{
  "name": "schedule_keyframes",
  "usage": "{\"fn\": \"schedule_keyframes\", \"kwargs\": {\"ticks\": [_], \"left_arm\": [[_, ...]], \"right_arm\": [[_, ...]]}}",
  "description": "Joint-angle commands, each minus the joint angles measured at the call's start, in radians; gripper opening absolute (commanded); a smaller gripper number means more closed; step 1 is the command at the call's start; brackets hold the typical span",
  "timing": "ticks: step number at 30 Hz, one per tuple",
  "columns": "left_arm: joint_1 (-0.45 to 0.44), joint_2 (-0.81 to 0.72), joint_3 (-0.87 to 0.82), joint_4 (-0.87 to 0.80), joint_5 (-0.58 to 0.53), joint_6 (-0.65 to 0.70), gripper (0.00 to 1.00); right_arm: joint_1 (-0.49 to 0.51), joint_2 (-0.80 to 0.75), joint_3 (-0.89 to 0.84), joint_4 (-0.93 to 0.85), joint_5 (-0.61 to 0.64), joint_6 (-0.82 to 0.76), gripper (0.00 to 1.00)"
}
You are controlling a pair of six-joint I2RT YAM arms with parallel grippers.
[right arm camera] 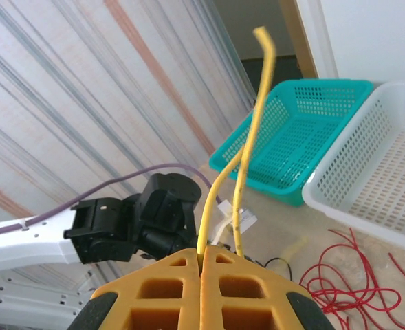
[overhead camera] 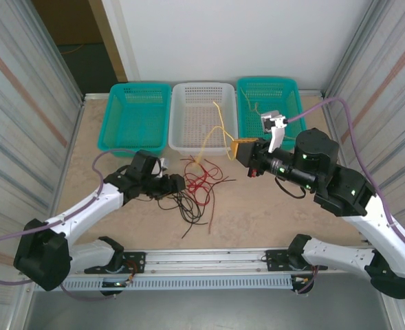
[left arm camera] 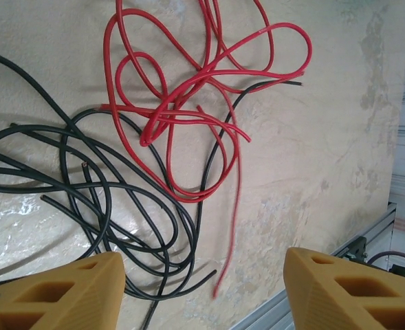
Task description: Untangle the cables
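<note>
A: From the overhead camera, the right gripper was over the far half of the table, just in front of the white basket. Its yellow fingers were pressed together on the yellow cable!

B: That cable arced across the white basket, and another part trailed down toward the red cables on the table.

A: Over on the other side, the left gripper sat low beside the black cables, which lay against the red ones and crossed them. I couldn't tell from up there how its jaws stood.

B: The left teal basket and the right teal basket flanked the white one.

A: On the left wrist camera, the left gripper was spread wide, with a finger in each lower corner!

B: Beyond it, the black cables looped on the left and the red cables bunched at top centre. A black strand threaded through the red loops. One red end ran down toward the gap between the fingers.

A: On the right wrist camera, the right gripper was clamped on the yellow cable. Two strands rose from the seam, and the longer one ended in a bent tip.

B: Behind it were the left arm, the left teal basket and the white basket. The red cables lay on the table at lower right.
</note>
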Motion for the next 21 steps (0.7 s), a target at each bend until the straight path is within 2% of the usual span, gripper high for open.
{"fn": "schedule_keyframes", "kwargs": {"ticks": [1, 8, 10, 14, 21], "left_arm": [[0.007, -0.095, -0.011, -0.023, 0.042, -0.012, 0.65], [0.007, -0.331, 0.075, -0.076, -0.029, 0.069, 0.75], [0.007, -0.344, 0.11, -0.091, -0.043, 0.1, 0.75], [0.007, -0.333, 0.156, -0.047, 0.006, 0.132, 0.75], [0.003, -0.292, 0.177, -0.003, 0.045, 0.121, 0.74]], "right_arm": [[-0.019, -0.01, 0.011, -0.002, 0.022, -0.015, 0.0], [-0.057, 0.008, -0.021, 0.003, 0.048, 0.012, 0.0], [-0.064, 0.02, -0.023, 0.005, 0.047, 0.026, 0.0], [-0.065, 0.035, -0.029, 0.009, 0.045, 0.033, 0.0], [-0.081, 0.042, -0.028, -0.003, 0.037, 0.05, 0.0]]}}
